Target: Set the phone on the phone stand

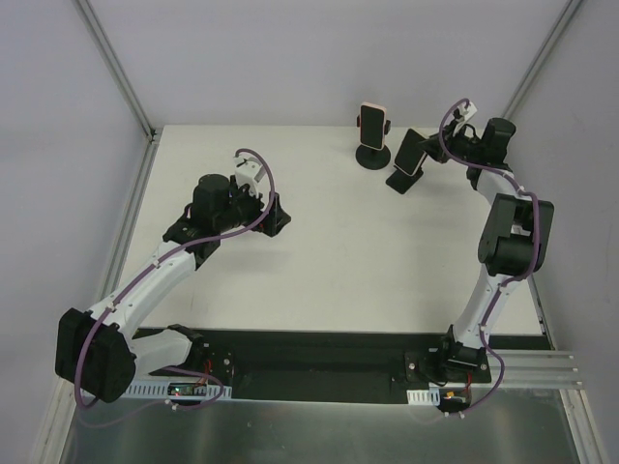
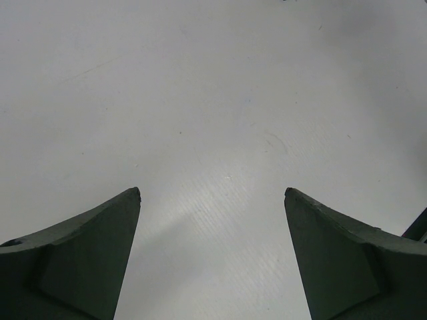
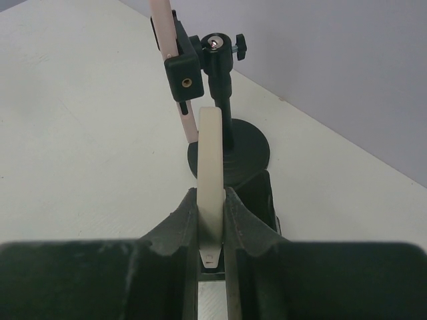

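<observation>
Phone (image 3: 210, 147) pinched edge-on between the right gripper's (image 3: 212, 200) 2 fingers, tilted over the low black phone stand (image 1: 398, 181), likely for seating; left gripper (image 2: 212, 191) gapes, idle.

Matt white table (image 1: 319, 251); matt black phone stand (image 3: 250, 147); smooth cream phone (image 3: 211, 153)

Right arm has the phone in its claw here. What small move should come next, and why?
Probably lower the phone slightly onto the low black stand just below it, grip kept. The right claw is shut on the tilted phone, whether it rests there yet is unclear, and the upright stand beside it already carries a second phone.
</observation>
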Tool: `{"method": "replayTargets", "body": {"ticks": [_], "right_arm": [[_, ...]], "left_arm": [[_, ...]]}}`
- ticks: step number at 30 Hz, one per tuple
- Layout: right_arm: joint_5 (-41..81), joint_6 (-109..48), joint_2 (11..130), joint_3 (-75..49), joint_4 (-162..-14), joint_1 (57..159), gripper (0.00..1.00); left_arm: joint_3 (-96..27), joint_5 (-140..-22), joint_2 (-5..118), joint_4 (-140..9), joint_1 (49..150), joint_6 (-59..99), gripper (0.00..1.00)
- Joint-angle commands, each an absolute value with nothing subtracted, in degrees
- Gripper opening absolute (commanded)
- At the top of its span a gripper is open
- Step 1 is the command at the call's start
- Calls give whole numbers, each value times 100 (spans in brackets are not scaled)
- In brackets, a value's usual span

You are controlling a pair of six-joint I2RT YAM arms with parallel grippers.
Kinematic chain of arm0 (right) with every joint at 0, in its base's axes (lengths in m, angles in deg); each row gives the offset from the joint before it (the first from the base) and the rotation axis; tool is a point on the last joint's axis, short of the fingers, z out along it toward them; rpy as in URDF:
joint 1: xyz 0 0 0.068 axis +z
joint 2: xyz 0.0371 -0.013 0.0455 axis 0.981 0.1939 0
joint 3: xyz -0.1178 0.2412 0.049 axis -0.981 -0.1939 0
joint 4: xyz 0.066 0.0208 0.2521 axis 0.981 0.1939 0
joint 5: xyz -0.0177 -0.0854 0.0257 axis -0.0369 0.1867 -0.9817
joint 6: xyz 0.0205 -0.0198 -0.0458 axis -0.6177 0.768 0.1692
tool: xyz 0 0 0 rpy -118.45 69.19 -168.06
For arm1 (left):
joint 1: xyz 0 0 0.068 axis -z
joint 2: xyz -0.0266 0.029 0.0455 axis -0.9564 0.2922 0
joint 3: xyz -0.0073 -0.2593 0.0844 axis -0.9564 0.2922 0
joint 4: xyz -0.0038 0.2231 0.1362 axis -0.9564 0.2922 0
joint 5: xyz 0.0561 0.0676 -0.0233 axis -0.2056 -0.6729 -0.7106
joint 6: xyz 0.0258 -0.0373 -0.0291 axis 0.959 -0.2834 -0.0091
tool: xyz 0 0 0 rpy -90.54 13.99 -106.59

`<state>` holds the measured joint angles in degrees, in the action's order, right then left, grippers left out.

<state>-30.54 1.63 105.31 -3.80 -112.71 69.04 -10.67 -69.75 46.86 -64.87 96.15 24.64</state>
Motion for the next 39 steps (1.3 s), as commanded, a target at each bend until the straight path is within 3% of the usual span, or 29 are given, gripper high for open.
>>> {"method": "replayTargets", "body": {"ticks": [1, 16, 19, 21, 28, 39], "right_arm": [[-3494, 310, 10383, -112, -11768, 6783, 0], [-3714, 265, 10585, 177, -11417, 6757, 1], [-3600, 423, 10646, 282, -11101, 6757, 7], [-3363, 485, 10699, 362, -10864, 6757, 20], [-2757, 319, 10725, 450, -10713, 6739, 47], [-1413, 160, 10436, 538, -10213, 6845, 76]], "left_arm": [[-1122, -6817, 4675, -6706, 9542, 2435, 87], [-1149, -6702, 4693, -6706, 9534, 2408, 87], [-1149, -6711, 4693, -6706, 9534, 2400, 87], [-1149, -6737, 4684, -6706, 9534, 2400, 87], [-1157, -6729, 4710, -6706, 9525, 2391, 87], [-1184, -6693, 4623, -6663, 9534, 2374, 87]]}}
